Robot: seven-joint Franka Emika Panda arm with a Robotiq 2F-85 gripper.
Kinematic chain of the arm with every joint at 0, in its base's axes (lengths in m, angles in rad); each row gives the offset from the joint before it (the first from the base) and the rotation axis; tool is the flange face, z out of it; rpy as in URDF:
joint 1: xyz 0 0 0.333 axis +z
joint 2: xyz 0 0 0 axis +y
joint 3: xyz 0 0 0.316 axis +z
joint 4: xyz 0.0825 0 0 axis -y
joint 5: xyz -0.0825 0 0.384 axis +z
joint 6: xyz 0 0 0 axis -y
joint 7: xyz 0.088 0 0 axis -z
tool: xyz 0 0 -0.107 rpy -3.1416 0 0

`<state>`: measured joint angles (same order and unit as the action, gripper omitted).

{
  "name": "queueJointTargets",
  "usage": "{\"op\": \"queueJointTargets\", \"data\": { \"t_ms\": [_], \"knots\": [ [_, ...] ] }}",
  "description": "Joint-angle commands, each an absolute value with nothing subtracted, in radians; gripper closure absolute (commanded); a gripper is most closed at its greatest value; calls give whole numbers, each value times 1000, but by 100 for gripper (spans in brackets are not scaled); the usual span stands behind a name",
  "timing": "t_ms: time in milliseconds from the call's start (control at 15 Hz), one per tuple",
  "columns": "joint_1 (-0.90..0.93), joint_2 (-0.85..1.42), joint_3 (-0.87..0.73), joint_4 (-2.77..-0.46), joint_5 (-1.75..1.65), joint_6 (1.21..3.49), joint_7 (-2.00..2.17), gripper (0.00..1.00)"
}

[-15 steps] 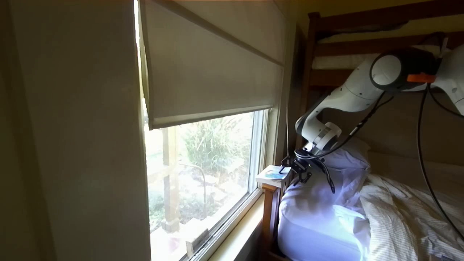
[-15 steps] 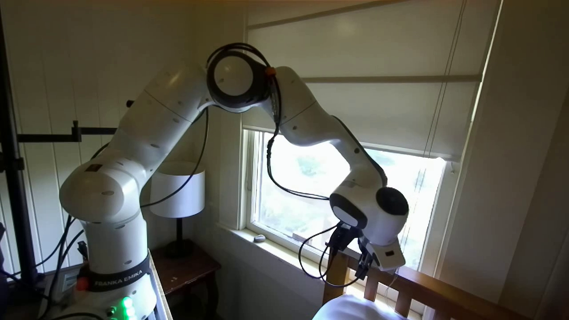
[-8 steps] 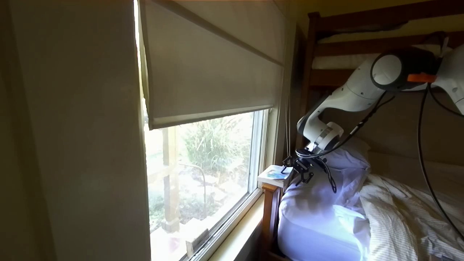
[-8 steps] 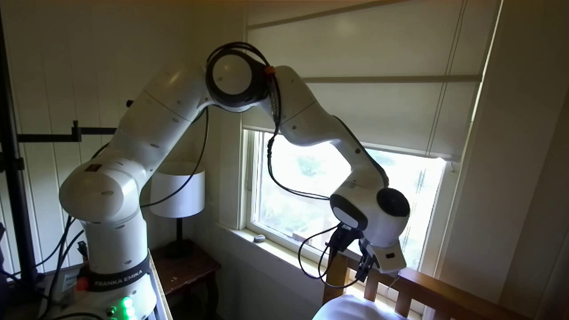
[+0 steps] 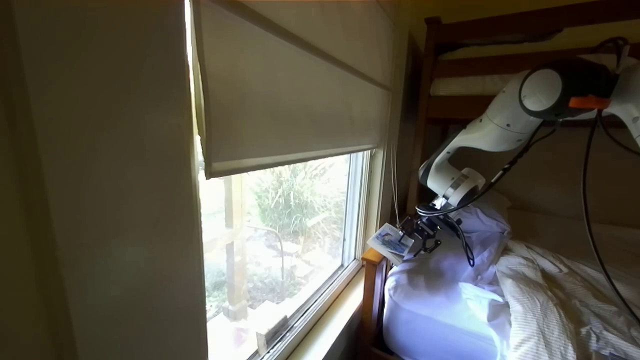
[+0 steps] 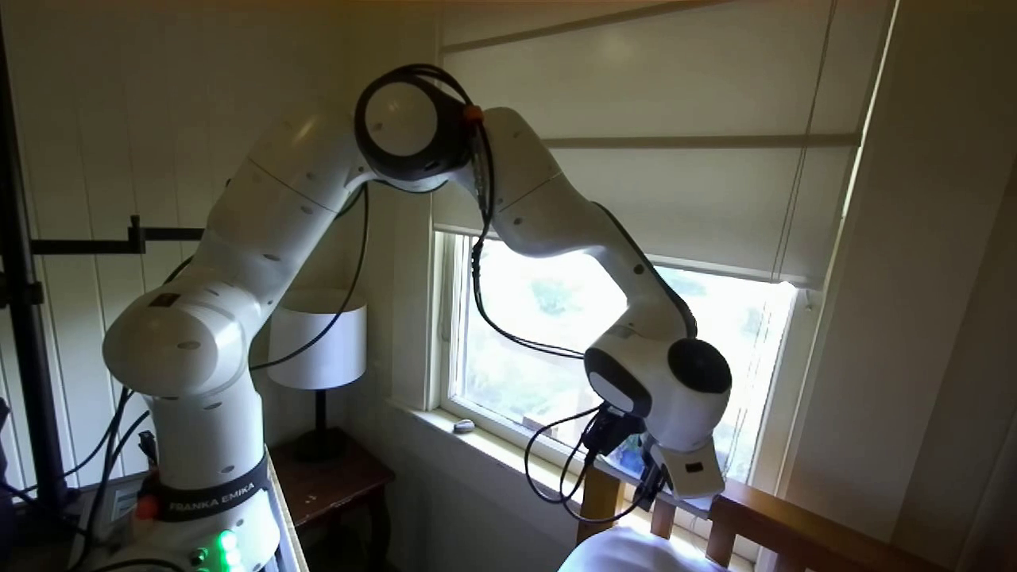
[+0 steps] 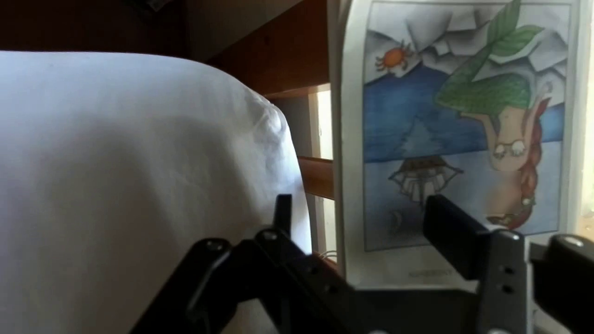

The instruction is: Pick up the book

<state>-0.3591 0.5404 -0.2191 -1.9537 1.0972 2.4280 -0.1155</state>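
The book (image 5: 391, 243) lies cover up over the wooden bed rail by the window, tilted with its near corner dipping toward the bed. A blue part of it shows in an exterior view (image 6: 630, 458). Its mermaid cover fills the right of the wrist view (image 7: 417, 116). My gripper (image 7: 362, 220) is open, with its fingers wide apart. One finger (image 7: 452, 236) reaches over the cover and seems to press on it. The opposite finger (image 7: 282, 213) is off the book's side, over the bed. The gripper also shows in an exterior view (image 5: 409, 247).
The bed with its white sheet (image 7: 139, 162) lies beside the book. The wooden bed post (image 5: 372, 257) and rail (image 6: 794, 512) stand beneath it. The window (image 5: 290, 225) and hanging blind cords (image 5: 395, 185) are close by. A lamp (image 6: 318, 342) stands by the robot base.
The gripper has moved away from the window toward the bed. The book has shifted with it, turned, and gone from flat to tilted. The blind cords have swung. The fingers stay apart.
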Motion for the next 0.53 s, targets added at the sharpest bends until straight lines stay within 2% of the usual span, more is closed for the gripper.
{"op": "queueJointTargets", "data": {
  "t_ms": [0, 400, 467],
  "knots": [
    [-371, 505, -204, -2004, 1142, 2457, -148, 56],
    [-370, 496, -204, -2005, 1201, 2475, -162, 98],
    [-368, 495, -207, -2004, 1208, 2481, -158, 99]
  ]
}}
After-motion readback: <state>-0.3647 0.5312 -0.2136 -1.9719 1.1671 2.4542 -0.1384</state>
